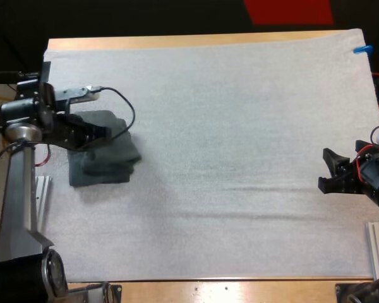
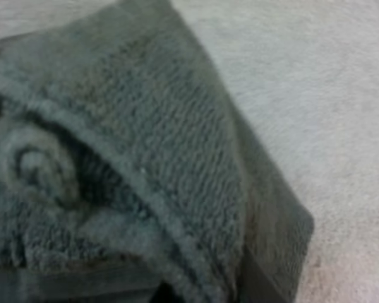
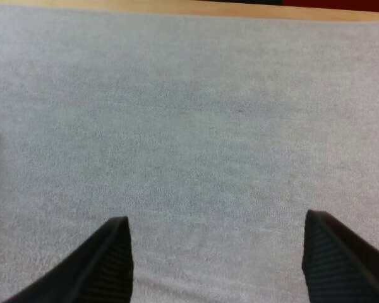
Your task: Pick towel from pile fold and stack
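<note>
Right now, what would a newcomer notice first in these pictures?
First, the dark grey-green towel on the left side of the white mat, with the left gripper at it, well above the mat. Then the right gripper, open over bare mat at the right edge.

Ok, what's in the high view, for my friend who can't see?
Left gripper is at a dark grey-green towel on the white mat's left side; right gripper hangs open over bare mat, far right.

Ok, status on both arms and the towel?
Left gripper raised, with the towel at its fingers, grip unclear. Right gripper open over bare mat. Nothing in the way.
</note>
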You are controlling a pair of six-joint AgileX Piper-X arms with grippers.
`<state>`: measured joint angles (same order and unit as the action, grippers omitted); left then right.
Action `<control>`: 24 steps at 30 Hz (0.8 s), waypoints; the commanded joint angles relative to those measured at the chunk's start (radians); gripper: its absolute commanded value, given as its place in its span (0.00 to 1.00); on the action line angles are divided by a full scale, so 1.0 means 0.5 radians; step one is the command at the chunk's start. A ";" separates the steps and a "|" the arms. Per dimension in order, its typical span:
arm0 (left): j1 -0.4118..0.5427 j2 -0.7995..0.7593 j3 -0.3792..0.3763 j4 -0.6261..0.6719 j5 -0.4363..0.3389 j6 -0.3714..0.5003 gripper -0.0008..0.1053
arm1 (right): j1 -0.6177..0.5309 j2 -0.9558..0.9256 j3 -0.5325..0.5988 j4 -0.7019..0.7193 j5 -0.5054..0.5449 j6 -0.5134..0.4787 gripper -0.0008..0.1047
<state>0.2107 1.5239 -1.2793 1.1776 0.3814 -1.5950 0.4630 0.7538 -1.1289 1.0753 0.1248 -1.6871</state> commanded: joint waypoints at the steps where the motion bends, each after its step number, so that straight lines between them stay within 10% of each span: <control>1: 0.033 -0.022 -0.012 0.017 -0.023 0.013 0.01 | 0.005 -0.017 -0.014 -0.004 0.011 0.014 0.54; 9: 0.144 -0.004 0.097 -0.062 -0.072 0.104 0.10 | 0.005 -0.017 -0.014 -0.004 0.011 0.016 0.54; 17: 0.144 -0.004 0.144 -0.069 -0.601 0.135 0.56 | 0.005 -0.017 -0.014 -0.004 0.011 0.016 0.54; 24: 0.144 -0.018 0.144 -0.049 -1.024 0.135 0.59 | 0.005 -0.017 -0.014 -0.004 0.011 0.016 0.54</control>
<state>0.2825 1.5234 -1.2070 1.1494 -0.0972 -1.5337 0.4630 0.7538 -1.1289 1.0753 0.1248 -1.6802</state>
